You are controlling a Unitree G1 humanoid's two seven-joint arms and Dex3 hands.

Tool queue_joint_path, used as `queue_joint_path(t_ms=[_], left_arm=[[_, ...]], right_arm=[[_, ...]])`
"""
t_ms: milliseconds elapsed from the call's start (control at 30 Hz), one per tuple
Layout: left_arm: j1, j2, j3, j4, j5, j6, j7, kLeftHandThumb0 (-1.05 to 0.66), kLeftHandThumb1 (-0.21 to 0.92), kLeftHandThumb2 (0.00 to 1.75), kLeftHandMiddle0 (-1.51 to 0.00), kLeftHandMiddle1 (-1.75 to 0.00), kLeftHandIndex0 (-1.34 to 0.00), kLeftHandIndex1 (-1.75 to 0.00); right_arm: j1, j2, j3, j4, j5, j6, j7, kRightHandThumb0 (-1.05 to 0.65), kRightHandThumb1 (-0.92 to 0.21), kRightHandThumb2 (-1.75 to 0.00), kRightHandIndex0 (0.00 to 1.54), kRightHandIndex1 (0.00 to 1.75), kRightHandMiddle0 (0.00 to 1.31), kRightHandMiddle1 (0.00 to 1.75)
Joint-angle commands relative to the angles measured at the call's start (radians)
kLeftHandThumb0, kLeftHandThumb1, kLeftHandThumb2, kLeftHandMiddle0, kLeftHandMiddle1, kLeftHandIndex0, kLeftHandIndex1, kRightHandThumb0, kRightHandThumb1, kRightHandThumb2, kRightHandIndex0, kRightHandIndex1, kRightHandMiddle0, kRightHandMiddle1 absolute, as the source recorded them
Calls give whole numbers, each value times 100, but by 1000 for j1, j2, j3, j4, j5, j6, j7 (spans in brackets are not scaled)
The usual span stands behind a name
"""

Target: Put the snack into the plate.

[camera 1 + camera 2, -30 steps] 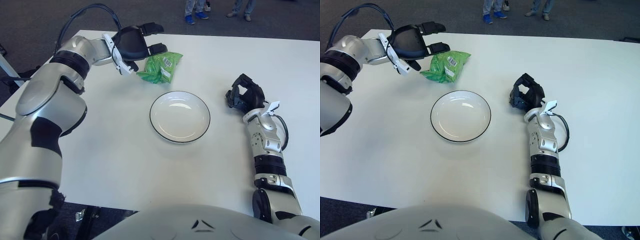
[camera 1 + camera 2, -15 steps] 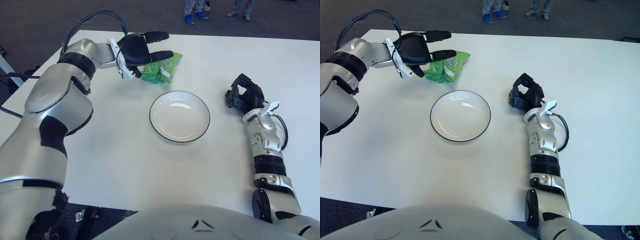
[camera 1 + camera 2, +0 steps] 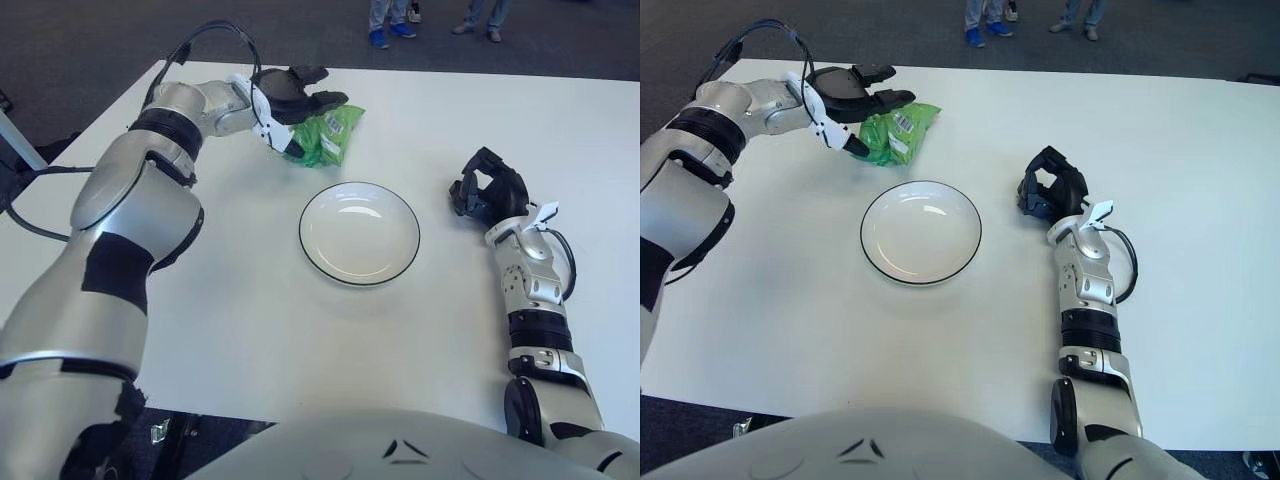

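Left hand fingers spread over green snack bag, not closed, right hand curled, holding nothing

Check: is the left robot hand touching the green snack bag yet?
Cannot tell. In both eye views the left robot hand overlaps the snack bag, with no plain contact or gap.

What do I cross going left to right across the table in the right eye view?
Left hand → snack → plate → right hand. The left hand reaches over the snack's left end, its fingers not yet closed on the bag; the right hand rests parked on the table.
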Motion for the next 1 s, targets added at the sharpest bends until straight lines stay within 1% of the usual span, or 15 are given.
queue_joint_path(t_ms=[0,167,333,533,967], left_arm=[[36,-17,61,6,-84,42,-160,-105,92,82,0,0,0,0],[50,-34,88,-6,-127,86,-254,-105,92,87,0,0,0,0],[68,-41,108,-11,-152,110,-295,-105,92,91,0,0,0,0],[95,-49,151,-9,-199,116,-336,-105,92,92,0,0,0,0],[146,-59,230,-10,-298,116,-440,-103,92,87,-3,-1,0,0]], right_arm=[[69,33,3,40,16,45,0,-47,-37,-125,130,175,57,175],[73,34,5,28,19,53,3,-47,-37,-126,130,175,57,175],[75,32,5,22,23,62,10,-47,-37,-126,130,175,57,175],[79,26,10,17,17,66,24,-47,-37,-126,130,175,57,175],[80,16,16,14,15,65,59,-46,-38,-125,130,175,57,175]])
